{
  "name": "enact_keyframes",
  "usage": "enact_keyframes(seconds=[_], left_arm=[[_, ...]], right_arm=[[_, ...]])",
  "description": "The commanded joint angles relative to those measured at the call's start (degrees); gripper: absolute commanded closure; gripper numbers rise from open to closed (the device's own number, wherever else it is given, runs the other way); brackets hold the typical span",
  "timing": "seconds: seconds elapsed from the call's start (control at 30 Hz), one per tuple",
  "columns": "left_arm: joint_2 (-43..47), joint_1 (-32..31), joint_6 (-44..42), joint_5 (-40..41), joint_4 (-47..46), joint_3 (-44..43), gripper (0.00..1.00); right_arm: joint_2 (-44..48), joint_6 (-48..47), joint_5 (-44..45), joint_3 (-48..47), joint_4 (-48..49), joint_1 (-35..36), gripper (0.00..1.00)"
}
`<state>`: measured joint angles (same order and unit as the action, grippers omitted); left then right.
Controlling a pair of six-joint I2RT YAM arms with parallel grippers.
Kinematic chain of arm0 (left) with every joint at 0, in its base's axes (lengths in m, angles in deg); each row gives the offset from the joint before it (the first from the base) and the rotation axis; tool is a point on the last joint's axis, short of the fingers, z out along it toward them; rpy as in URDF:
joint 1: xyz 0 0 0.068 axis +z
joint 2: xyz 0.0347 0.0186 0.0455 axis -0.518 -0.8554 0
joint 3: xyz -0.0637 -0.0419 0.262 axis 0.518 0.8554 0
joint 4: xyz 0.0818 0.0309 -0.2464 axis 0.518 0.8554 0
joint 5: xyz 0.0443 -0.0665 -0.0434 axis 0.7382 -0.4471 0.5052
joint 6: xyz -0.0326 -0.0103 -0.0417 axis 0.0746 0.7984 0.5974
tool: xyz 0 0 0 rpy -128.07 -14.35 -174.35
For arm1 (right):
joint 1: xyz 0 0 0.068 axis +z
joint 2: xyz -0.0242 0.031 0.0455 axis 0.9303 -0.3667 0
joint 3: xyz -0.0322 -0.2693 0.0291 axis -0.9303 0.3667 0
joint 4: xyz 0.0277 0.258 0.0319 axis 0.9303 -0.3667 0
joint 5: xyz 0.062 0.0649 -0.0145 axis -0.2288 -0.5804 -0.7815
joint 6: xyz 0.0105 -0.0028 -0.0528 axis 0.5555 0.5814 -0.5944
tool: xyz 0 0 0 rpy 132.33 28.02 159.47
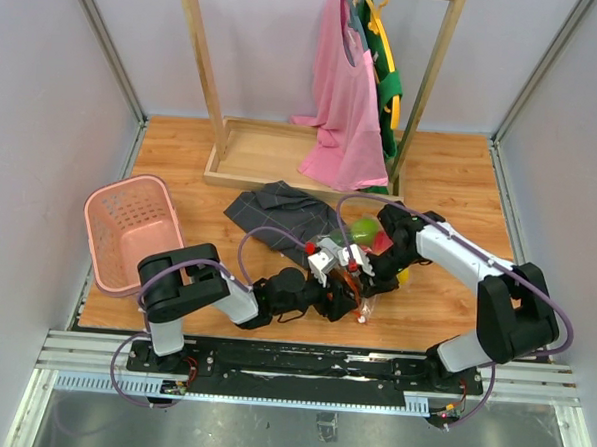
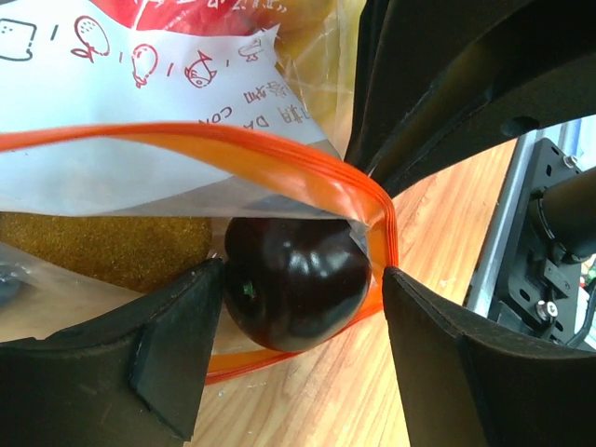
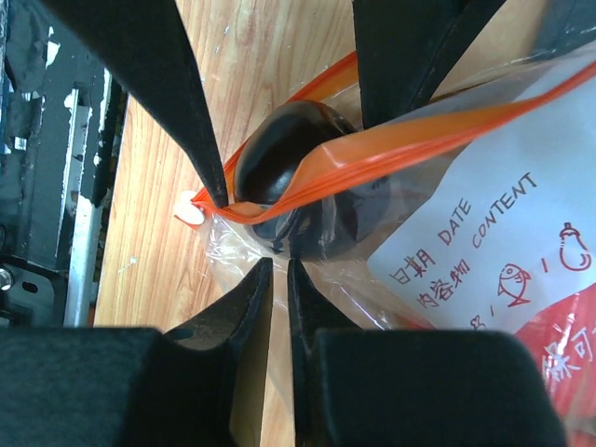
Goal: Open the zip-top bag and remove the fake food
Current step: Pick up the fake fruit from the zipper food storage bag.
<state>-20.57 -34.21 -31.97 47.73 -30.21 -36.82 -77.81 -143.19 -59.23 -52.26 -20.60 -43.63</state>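
dark fruit (image 2: 296, 284) between left fingers (image 2: 172, 349) | right fingers (image 3: 251, 307) pinching bag (image 3: 484, 233)

wooden table (image 1: 451, 181); basket (image 1: 128, 230), cloth (image 1: 274, 210), bag (image 1: 362, 255), rack (image 1: 272, 157)

Pink slotted basket (image 1: 128, 233) at table's left, grey checked cloth (image 1: 277, 214) mid-table, wooden garment rack (image 1: 213, 89) with pink top (image 1: 344, 111) behind

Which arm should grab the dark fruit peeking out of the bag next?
Left. The left end effector is open, with a finger on each side of the dark fruit at the mouth of the zip-top bag. The right end effector looks shut on the bag's film, apparently holding it.
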Motion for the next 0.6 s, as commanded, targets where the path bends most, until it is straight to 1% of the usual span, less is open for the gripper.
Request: enact_keyframes(seconds=[0.0,0.2,0.43,0.57], left_arm=[[-1.7,-0.9,-2.6,3.8,-3.2,-1.4,0.27],[-4.7,-1.4,-3.0,6.1,-3.2,-2.5,0.26],[-6.3,-2.0,-1.9,10.9,-1.4,-3.5,0.25],[-7.0,-2.2,-1.8,11.4,-1.6,-3.9,0.31]], right_arm=[[-1.4,3.2,-2.0,-1.1,-0.4,0.6,0.87],[-2.4,4.9,-2.4,-1.4,0.4,0.7,0.89],[-3.3,6.7,-2.3,-1.8,1.4,0.6,0.89],[-3.4,7.2,-2.1,-1.8,1.7,0.6,0.90]])
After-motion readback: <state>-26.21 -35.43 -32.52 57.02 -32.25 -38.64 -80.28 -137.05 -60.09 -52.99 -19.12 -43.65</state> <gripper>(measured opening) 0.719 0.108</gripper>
